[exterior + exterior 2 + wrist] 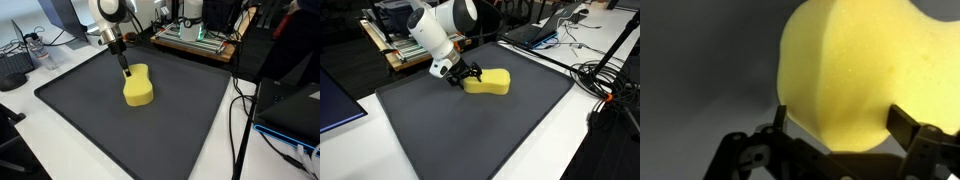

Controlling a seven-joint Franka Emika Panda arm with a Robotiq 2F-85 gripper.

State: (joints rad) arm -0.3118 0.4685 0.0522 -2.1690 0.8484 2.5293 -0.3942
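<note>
A yellow sponge [138,87] [487,82] with a waisted, rounded shape lies on a dark grey mat [90,125] [510,130] in both exterior views. My gripper [127,71] [461,79] is down at one end of the sponge. In the wrist view the sponge [865,70] fills the upper right, and its rounded end sits between the two black fingers of my gripper [840,135]. Both fingers are still wide open. The sponge still rests on the mat.
The mat lies on a white table [30,140]. A board with electronics [195,42] stands beyond the mat. Cables [240,120] [605,85] run along one side. A laptop [540,30] and a shelf [390,40] stand behind the mat.
</note>
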